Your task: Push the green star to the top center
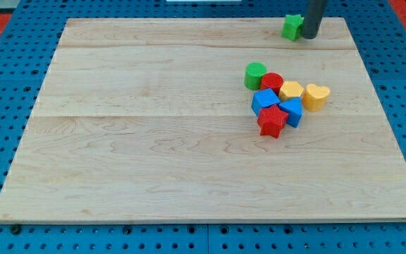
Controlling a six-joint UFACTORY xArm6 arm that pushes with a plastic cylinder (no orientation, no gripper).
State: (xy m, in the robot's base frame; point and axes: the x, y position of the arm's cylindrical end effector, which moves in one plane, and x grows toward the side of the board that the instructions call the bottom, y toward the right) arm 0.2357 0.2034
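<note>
The green star (292,27) sits near the view's top edge of the tabletop (154,141), right of centre. It lies flat and looks about as wide as it is tall, so I can make out no long axis; its points are too small and soft here for me to say which way any one of them faces. It is bright green, chunky, with a lighter top face and darker sides.

My end effector is a plain dark rod that has nothing to open or close and has hold of nothing. It comes down from the view's top edge, close to upright, and my tip (309,35) rests at the star's right side, touching it or just beside it; I cannot tell which.

Well apart from the star, toward the view's bottom, a cluster of blocks lies right of centre. A green cylinder (255,75) is at its upper left, a red cylinder (272,82) just beside it, then a yellow block (291,89) and a yellow heart (316,96) farther to the view's right. Below these sit a blue cube (264,100), a second blue block (292,111) and a red star (272,121), packed close together.
</note>
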